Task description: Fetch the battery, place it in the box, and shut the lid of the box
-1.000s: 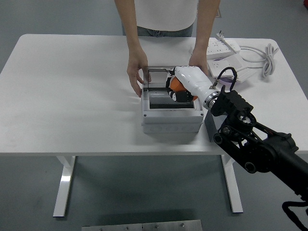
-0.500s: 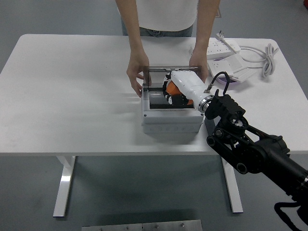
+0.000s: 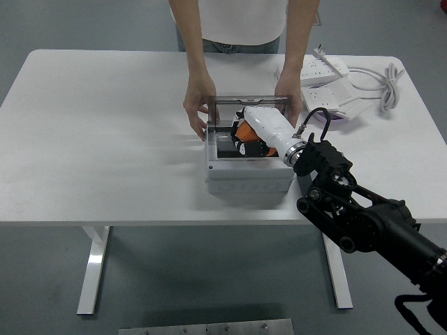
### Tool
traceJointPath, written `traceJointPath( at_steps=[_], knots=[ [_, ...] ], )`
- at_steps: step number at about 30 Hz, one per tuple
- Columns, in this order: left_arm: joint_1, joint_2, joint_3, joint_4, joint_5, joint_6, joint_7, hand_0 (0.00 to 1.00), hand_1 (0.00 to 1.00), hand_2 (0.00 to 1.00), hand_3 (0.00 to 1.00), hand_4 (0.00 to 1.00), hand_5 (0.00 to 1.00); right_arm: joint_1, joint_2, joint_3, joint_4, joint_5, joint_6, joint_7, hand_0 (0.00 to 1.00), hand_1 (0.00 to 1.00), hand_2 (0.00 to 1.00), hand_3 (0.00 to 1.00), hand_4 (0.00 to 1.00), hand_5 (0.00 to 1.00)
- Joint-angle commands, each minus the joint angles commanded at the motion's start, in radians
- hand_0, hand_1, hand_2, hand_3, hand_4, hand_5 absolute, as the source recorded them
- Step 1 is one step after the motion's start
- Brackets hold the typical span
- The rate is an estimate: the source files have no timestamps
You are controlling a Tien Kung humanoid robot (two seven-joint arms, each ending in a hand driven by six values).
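- Inside the open box [image 3: 248, 174], at mid-surface, you find the right hand [image 3: 253, 139] reaching in from the lower right, with its white forearm shell angled up and to the left over the box's right wall.
- The fingers are curled around an orange object, taken here to be the battery [image 3: 245, 130]. It sits in the hand's grip, over the dark interior near the back right of the cavity. Whether it already touches the box floor cannot be told from this view.
- The battery lies directly beneath and in front of the palm, so in all likelihood the release calls only for a short descent and an opening of the fingers, with no sideways travel.
- The battery's long axis is hidden by the fingers; do not assume it.
- The lid [image 3: 251, 105] stands upright along the far edge, just behind the hand. A person's two hands [image 3: 197, 112] hold the box at its left and right far corners.
- The left arm is out of view; the right hand is the only one placed to act.
- Expect that the hand must withdraw clear of the cavity before the lid can come down.
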Motion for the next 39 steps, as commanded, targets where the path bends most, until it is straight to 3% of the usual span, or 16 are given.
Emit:
traceJointPath(
  at_steps=[1,6,7,12,13,18,19,39],
  knots=[
    [0.0,0.0,0.0,0.0,0.0,0.0,0.0,0.632,0.698,0.573,0.541,0.5,0.002,-0.001,0.0,0.001,-0.002,0.007,-0.001,0.005,0.202,0.233,0.304,0.341,0.202,0.002],
    [0.0,0.0,0.0,0.0,0.0,0.0,0.0,0.632,0.698,0.573,0.541,0.5,0.002,-0.003,0.001,0.003,-0.006,0.027,-0.006,0.019,0.202,0.233,0.304,0.341,0.202,0.002],
    [0.0,0.0,0.0,0.0,0.0,0.0,0.0,0.632,0.698,0.573,0.541,0.5,0.002,-0.003,0.001,0.003,-0.007,0.03,-0.007,0.02,0.212,0.328,0.429,0.519,0.607,0.002],
    [0.002,0.001,-0.001,-0.001,0.002,-0.001,0.0,0.632,0.698,0.573,0.541,0.5,0.002,-0.005,0.0,0.002,-0.011,0.043,-0.012,0.028,0.212,0.328,0.429,0.519,0.607,0.002],
    [0.002,0.001,-0.001,-0.001,0.002,-0.001,0.0,0.632,0.698,0.573,0.541,0.5,0.002,-0.005,0.0,0.002,-0.012,0.045,-0.012,0.029,0.216,0.369,0.47,0.566,0.724,0.082],
    [0.001,0.001,0.0,-0.001,0.002,-0.001,0.0,0.632,0.698,0.573,0.541,0.5,0.002,-0.004,-0.001,0.001,-0.015,0.058,-0.016,0.036,0.216,0.369,0.47,0.566,0.724,0.082],
    [0.001,0.001,0.0,-0.001,0.002,-0.001,0.0,0.632,0.698,0.573,0.541,0.5,0.002,-0.004,-0.001,0.001,-0.016,0.061,-0.016,0.038,0.219,0.366,0.464,0.56,0.773,0.138],
    [-0.002,-0.001,-0.002,-0.002,0.006,-0.005,0.001,0.632,0.698,0.573,0.541,0.5,0.002,-0.004,-0.003,-0.002,-0.033,0.104,-0.03,0.077,0.221,0.361,0.46,0.548,0.809,0.183]
  ],
)
